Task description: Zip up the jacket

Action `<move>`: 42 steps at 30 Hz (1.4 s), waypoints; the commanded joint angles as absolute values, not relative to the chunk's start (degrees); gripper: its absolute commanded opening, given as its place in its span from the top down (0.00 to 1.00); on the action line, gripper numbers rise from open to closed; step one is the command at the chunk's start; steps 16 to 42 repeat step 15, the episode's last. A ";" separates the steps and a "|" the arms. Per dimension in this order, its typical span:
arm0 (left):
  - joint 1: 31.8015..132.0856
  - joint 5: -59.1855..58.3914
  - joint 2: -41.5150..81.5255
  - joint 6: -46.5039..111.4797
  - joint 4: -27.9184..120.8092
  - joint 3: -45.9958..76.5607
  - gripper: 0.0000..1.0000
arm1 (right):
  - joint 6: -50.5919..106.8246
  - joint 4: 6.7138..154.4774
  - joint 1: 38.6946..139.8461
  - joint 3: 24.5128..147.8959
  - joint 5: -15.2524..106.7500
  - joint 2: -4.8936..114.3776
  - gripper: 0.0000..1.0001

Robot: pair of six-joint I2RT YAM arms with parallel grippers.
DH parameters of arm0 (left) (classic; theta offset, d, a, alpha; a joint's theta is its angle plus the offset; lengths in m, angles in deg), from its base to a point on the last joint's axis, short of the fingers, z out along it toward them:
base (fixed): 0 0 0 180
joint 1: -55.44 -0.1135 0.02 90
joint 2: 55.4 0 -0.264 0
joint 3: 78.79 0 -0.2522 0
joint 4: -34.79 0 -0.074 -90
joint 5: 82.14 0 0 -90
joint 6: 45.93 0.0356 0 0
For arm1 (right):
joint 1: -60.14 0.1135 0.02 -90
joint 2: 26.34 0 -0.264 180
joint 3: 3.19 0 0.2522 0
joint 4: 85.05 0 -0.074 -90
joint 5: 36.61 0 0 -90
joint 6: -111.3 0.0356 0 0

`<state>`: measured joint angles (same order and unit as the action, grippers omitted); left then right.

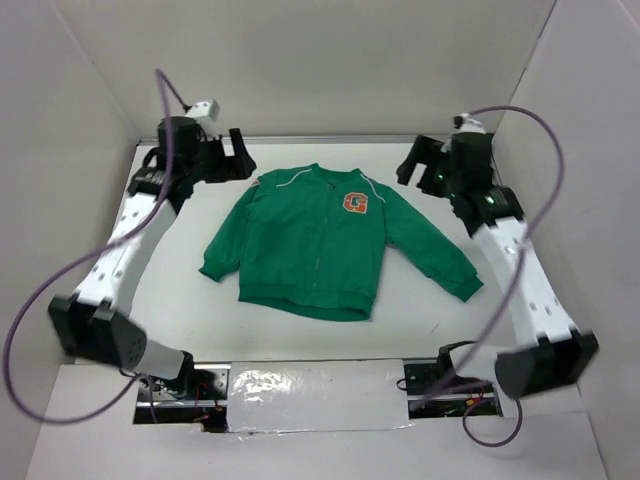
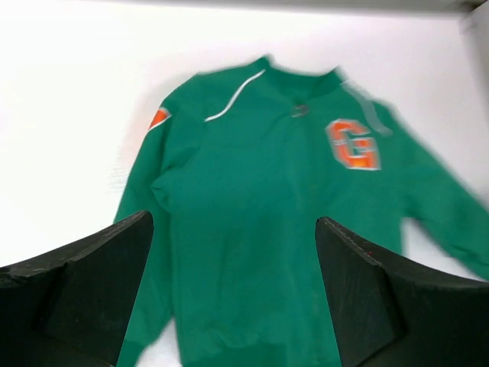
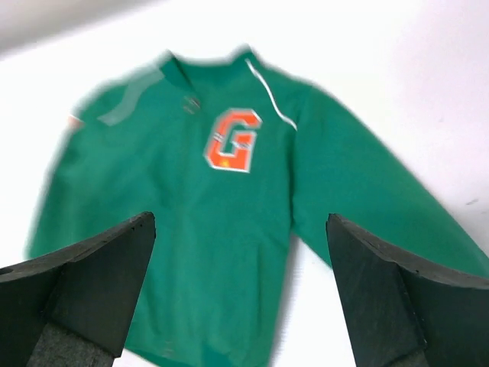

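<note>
While the jacket [image 1: 315, 245] lay flat on the worktop [image 1: 180, 310], collar at 12 o'clock and hem at 6, the left gripper [image 1: 235, 160] hung off its 10 o'clock shoulder and the right gripper [image 1: 415, 165] off its 2 o'clock, both spread wide and empty, equally near.

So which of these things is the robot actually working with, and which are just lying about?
For the job: the green jacket, the left gripper, the right gripper, both open.
Just there: the purple cables, the shiny sheet at the near edge of the table.
</note>
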<state>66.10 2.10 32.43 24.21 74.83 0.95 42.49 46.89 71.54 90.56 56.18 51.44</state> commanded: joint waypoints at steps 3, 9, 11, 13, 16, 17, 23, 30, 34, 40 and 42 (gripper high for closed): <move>66.43 -1.97 16.52 17.62 77.46 11.41 0.01 | 49.86 49.38 70.43 80.72 57.16 35.38 0.00; 67.92 -6.81 -2.28 12.26 74.74 27.40 0.01 | 51.79 47.45 70.25 71.49 62.61 19.03 0.00; 67.92 -6.81 -4.68 11.72 74.83 29.09 0.01 | 52.24 45.17 70.16 70.69 66.03 15.87 0.00; 68.01 -6.03 -6.62 11.37 76.49 29.44 0.01 | 52.07 44.98 70.25 68.67 67.27 13.57 0.00; 68.19 -4.89 -7.50 10.50 77.46 29.44 0.01 | 52.23 46.56 69.99 66.66 67.19 10.58 0.00; 68.19 -4.89 -7.50 10.50 77.46 29.44 0.01 | 52.23 46.56 69.99 66.66 67.19 10.58 0.00; 68.19 -4.89 -7.50 10.50 77.46 29.44 0.01 | 52.23 46.56 69.99 66.66 67.19 10.58 0.00; 68.19 -4.89 -7.50 10.50 77.46 29.44 0.01 | 52.23 46.56 69.99 66.66 67.19 10.58 0.00; 68.19 -4.89 -7.50 10.50 77.46 29.44 0.01 | 52.23 46.56 69.99 66.66 67.19 10.58 0.00; 68.19 -4.89 -7.50 10.50 77.46 29.44 0.01 | 52.23 46.56 69.99 66.66 67.19 10.58 0.00; 68.19 -4.89 -7.50 10.50 77.46 29.44 0.01 | 52.23 46.56 69.99 66.66 67.19 10.58 0.00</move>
